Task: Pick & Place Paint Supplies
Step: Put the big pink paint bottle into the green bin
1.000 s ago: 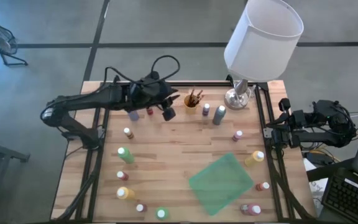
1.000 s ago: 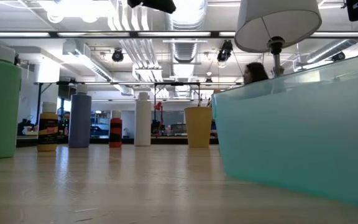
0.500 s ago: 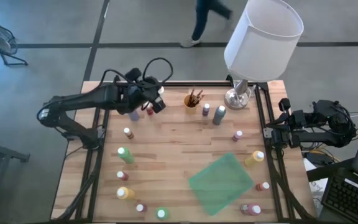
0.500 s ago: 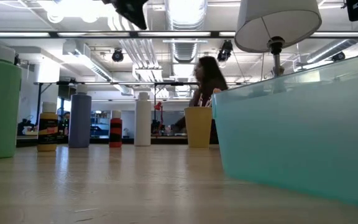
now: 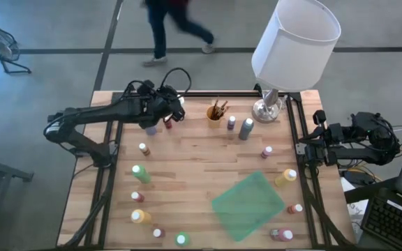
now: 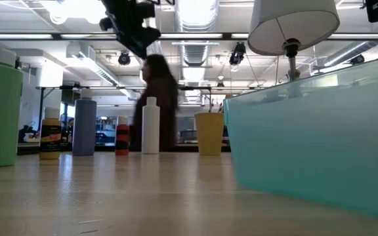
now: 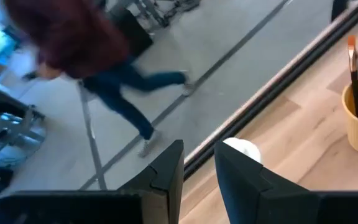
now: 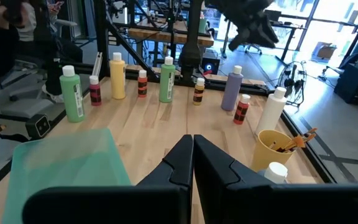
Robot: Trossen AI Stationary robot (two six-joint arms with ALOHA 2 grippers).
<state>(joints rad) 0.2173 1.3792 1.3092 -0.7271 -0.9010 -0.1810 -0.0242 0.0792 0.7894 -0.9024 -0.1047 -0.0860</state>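
Observation:
Paint bottles stand upright around the wooden table: a lavender one (image 5: 150, 127) and a small red one (image 5: 167, 124) at the far left, a green one (image 5: 140, 173), and grey ones (image 5: 246, 129) near the middle. A yellow cup (image 5: 216, 111) holds thin brushes (image 7: 355, 68). My left gripper (image 5: 176, 113) hovers above the far-left bottles. It is open by a narrow gap (image 7: 197, 168), with nothing between its fingers; a white bottle cap (image 7: 244, 149) shows just beyond one finger. My right gripper (image 8: 191, 146) waits shut at the table's right edge.
A teal tray (image 5: 248, 206) lies at the near right. A white-shaded lamp (image 5: 285, 56) stands at the far right. More bottles line the near and right edges (image 5: 285, 177). A person (image 5: 173, 21) walks past beyond the far edge.
My left gripper has moved toward the table's far-left corner and sunk, tipping toward level, and now hangs over the lavender and red bottles. Its finger gap looks unchanged. A person has walked leftward behind the far edge.

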